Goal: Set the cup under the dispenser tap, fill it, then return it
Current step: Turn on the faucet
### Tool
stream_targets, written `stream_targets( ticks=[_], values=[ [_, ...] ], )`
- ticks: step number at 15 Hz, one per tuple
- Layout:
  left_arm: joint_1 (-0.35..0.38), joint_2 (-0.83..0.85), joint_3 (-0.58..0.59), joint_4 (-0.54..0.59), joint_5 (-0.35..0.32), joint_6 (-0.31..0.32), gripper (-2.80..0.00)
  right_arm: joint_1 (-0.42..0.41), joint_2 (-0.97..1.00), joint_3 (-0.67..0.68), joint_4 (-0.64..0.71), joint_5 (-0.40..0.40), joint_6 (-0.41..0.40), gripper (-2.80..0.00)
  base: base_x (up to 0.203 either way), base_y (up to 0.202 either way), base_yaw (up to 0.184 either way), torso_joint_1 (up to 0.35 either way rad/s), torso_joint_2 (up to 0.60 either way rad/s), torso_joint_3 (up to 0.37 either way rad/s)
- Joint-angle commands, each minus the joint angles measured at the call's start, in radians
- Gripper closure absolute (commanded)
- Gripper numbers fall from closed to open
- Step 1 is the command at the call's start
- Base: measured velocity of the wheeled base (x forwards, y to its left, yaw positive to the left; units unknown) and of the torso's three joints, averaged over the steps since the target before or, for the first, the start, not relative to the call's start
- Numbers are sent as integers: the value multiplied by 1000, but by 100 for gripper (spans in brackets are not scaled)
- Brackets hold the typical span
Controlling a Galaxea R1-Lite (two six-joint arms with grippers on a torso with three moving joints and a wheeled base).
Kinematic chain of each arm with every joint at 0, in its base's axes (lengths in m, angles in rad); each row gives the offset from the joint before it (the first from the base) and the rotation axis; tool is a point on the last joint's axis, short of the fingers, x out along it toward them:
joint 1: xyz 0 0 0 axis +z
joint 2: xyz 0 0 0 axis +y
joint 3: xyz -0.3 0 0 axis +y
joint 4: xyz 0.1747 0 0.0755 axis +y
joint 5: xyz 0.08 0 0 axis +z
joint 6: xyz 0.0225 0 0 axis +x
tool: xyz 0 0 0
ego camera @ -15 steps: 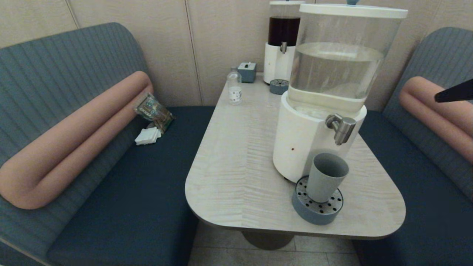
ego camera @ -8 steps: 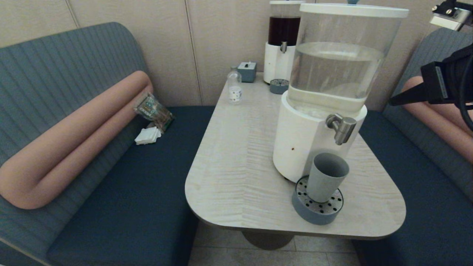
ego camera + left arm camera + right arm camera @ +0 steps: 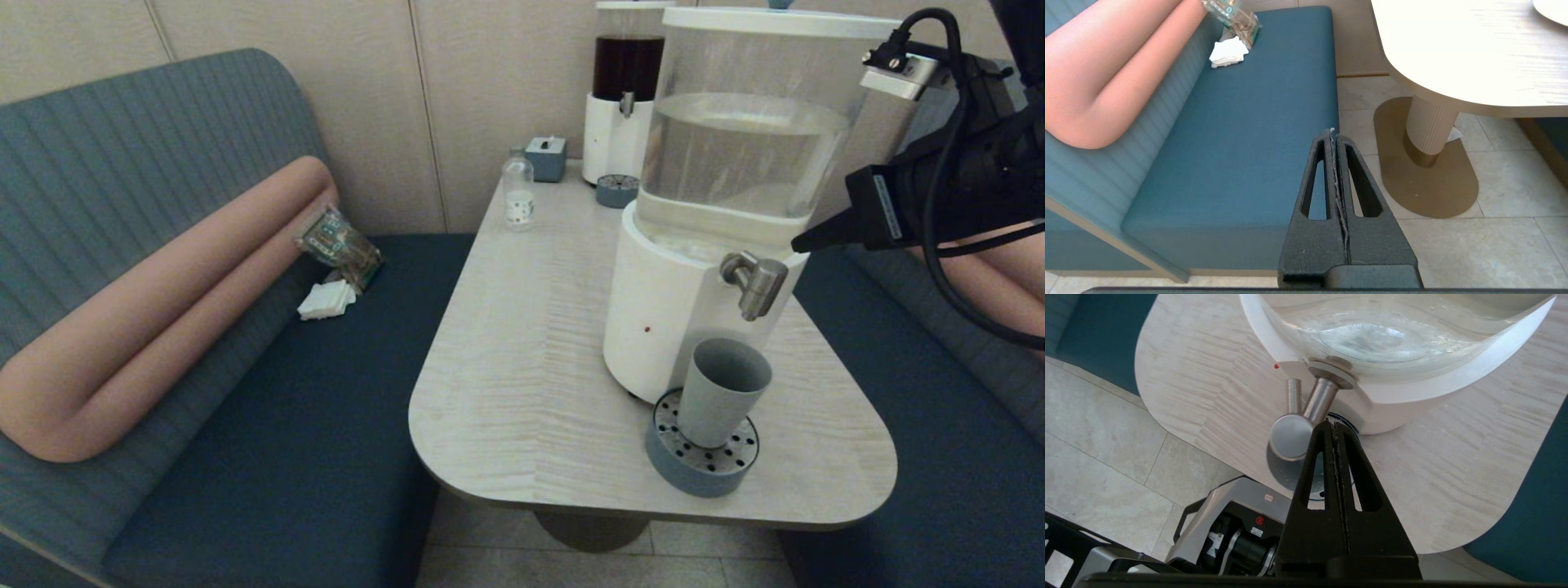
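Note:
The grey-blue cup (image 3: 722,392) stands upright on a round perforated drip tray (image 3: 700,461), below the brushed-metal dispenser tap (image 3: 755,282) of the large clear-tank dispenser (image 3: 735,163). My right gripper (image 3: 796,247) is shut and empty. It reaches in from the right, its tip just right of the tap and above the cup. In the right wrist view the gripper (image 3: 1333,424) sits right beside the tap (image 3: 1294,433), with the cup's rim (image 3: 1282,473) below. My left gripper (image 3: 1332,132) is shut and empty, held well above seat height, short of the left bench's near end, away from the table.
On the table (image 3: 522,367), at the far end, stand a dark-liquid dispenser (image 3: 624,90), a small clear bottle (image 3: 518,196) and a blue box (image 3: 545,158). A packet (image 3: 339,245) and napkins (image 3: 326,300) lie on the left bench. Benches flank both sides.
My right arm has swung in from the right edge of the head view toward the tap, fingers shut throughout. The cup has stayed on the drip tray.

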Motion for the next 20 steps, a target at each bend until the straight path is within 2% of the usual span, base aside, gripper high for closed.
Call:
stream_targets(
  ticks=[1,10,20],
  values=[
    [0,2,0,0,0,0,0,5,11,-2,5,1,1,0,0,0,0,0,0,0],
    [0,2,0,0,0,0,0,13,56,-10,-41,0,-2,0,0,0,0,0,0,0],
    [0,1,0,0,0,0,0,62,83,-12,-41,0,-4,0,0,0,0,0,0,0]
  ],
)
